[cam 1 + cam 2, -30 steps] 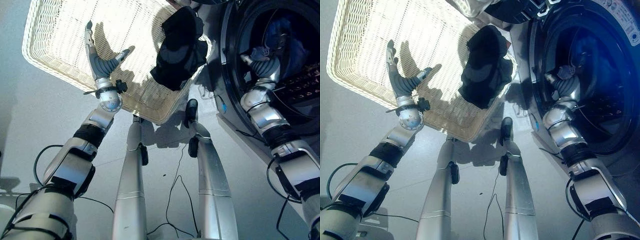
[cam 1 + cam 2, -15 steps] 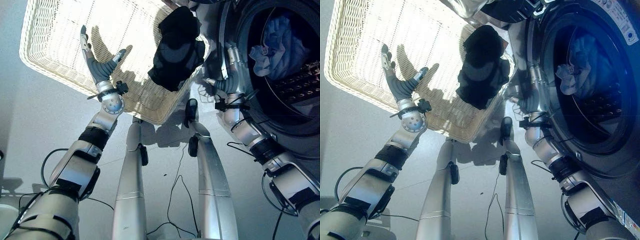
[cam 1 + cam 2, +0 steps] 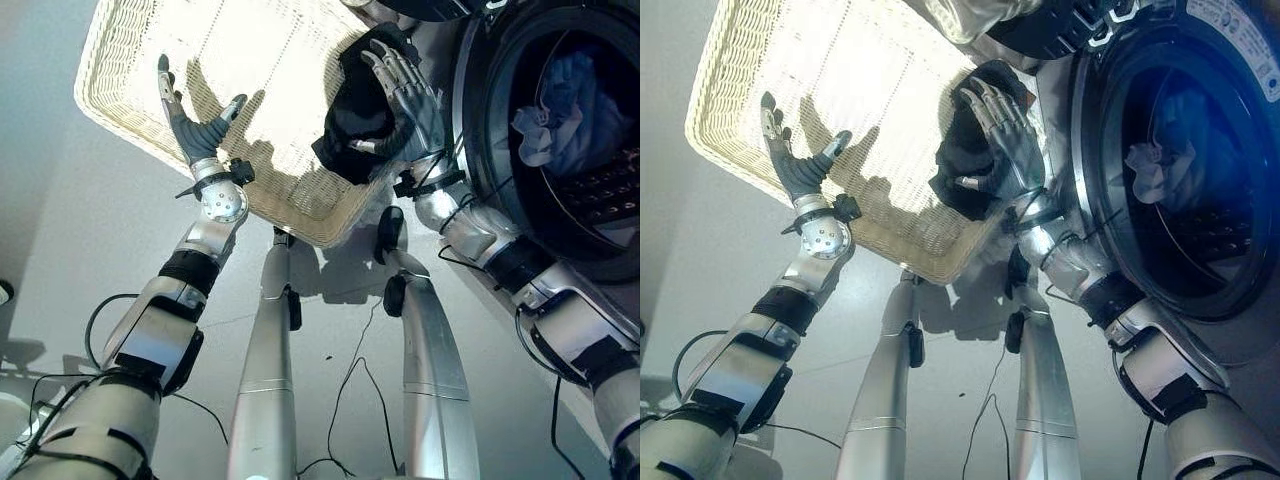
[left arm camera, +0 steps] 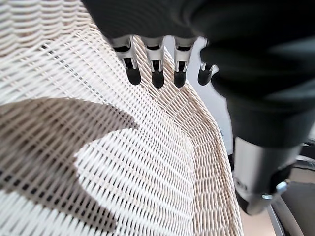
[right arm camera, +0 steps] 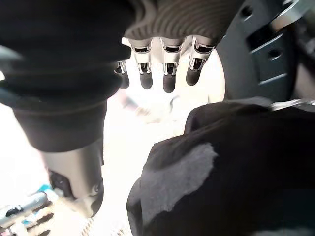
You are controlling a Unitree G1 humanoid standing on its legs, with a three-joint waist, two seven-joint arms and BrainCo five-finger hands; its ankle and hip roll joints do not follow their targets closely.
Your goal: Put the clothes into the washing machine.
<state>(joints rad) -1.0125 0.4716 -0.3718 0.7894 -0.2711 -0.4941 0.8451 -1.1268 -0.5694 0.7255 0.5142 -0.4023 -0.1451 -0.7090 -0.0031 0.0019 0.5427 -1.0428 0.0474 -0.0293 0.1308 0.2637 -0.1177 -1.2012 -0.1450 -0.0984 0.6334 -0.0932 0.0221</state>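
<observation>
1. Right robot hand (image 3: pixel 405 95) is up over the black garment (image 3: pixel 362 125), fingers spread and pretty much straight, thumb out to the side, so it's open, not gripping anything. In the right wrist view the fingertips (image 5: pixel 169 81) hang just above the dark cloth, apart from it.
2. The black garment sits bunched at the right end of the wicker basket (image 3: pixel 150 75), draped on the basket's rim next to the washing machine (image 3: pixel 1095 100). Dark w/ a greyish patch on it.
3. Left robot hand (image 3: pixel 195 125) is held over the basket's left-middle part, fingers straight up and thumb angled off, i.e. open and empty. Left wrist view has its fingertips (image 4: pixel 157 78) above bare weave, w/ the hand's shadow across the basket bottom.
4. Washer door opening is on the right, round and dark. Inside the drum there's a blue crumpled cloth (image 3: pixel 565 105) already lying there.
5. Basket stands on a grey floor (image 3: pixel 60 230), right beside the machine.
</observation>
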